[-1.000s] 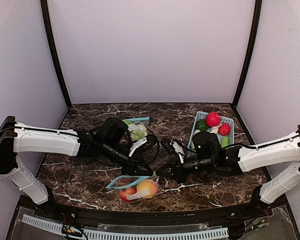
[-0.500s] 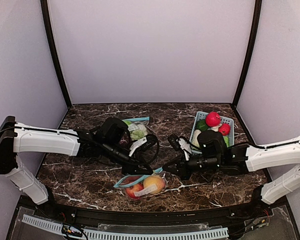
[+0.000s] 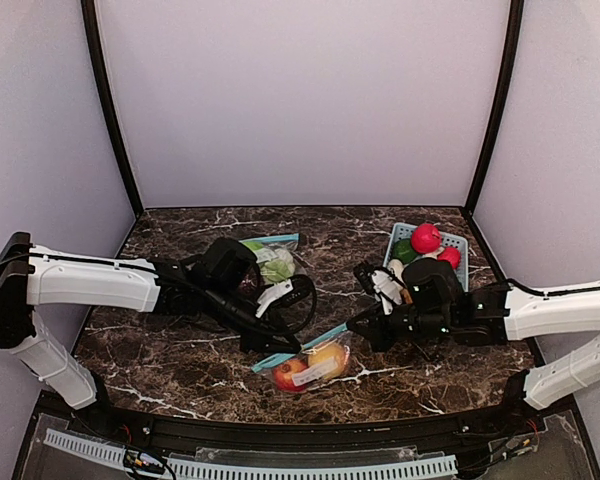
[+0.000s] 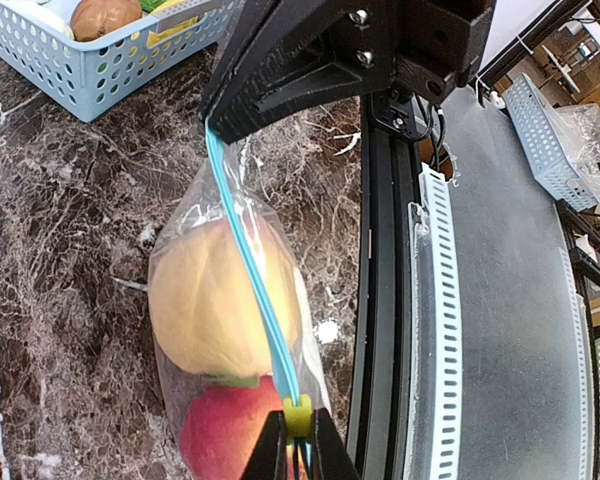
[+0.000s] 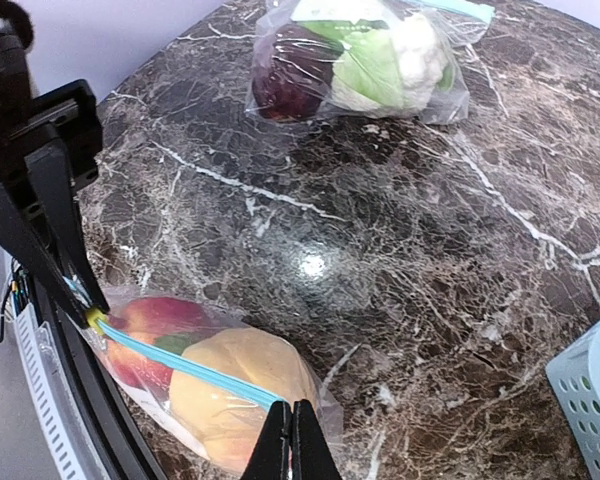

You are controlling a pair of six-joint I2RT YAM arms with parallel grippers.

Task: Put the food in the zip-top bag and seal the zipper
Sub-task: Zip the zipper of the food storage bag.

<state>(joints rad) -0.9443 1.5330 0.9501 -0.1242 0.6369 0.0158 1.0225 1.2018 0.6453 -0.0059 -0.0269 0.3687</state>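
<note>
Dark marble table (image 3: 170, 345), from above: the zip-top bag (image 3: 310, 367) lies toward 6 o'clock, held between the left gripper (image 3: 266, 349) partway along its zipper and the right gripper (image 3: 353, 325) at 2 o'clock. A blue basket (image 3: 460, 247) of food sits at the table's 2 o'clock. Left wrist view: jaws nearly closed, pinching the blue zipper (image 4: 255, 290) at its yellow-green slider (image 4: 297, 412); a red apple (image 4: 225, 445) and yellow fruit (image 4: 215, 300) sit inside. Right wrist view: jaws fully closed on the zipper's 2 o'clock end.
</note>
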